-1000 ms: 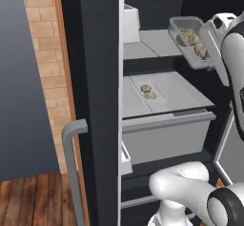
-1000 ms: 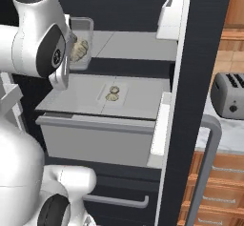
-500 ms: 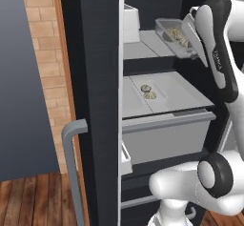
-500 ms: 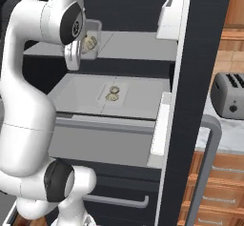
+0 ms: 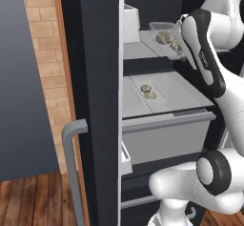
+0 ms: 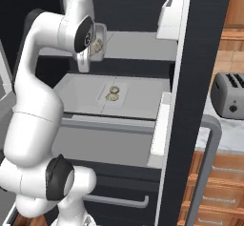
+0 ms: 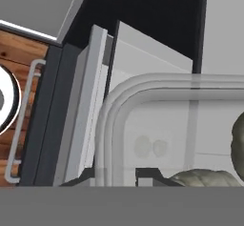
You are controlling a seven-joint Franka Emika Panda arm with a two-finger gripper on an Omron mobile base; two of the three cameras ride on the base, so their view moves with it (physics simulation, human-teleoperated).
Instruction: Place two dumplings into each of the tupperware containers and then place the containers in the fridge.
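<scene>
So the fridge is tall and nearly black, door swung open, with a grey bar handle on the door edge and pale grey shelves and a drawer inside. One clear, shallow container with rounded corners sits up at the fridge's upper shelf, level with it, and has two pale pleated dumplings in it. From the hand view you see that container's rim up close and bits of grey-beige dumplings at the lower right. The second container lies flat on the fridge's lower shelf, right above the drawer, holding two dumplings side by side, touching.
</scene>
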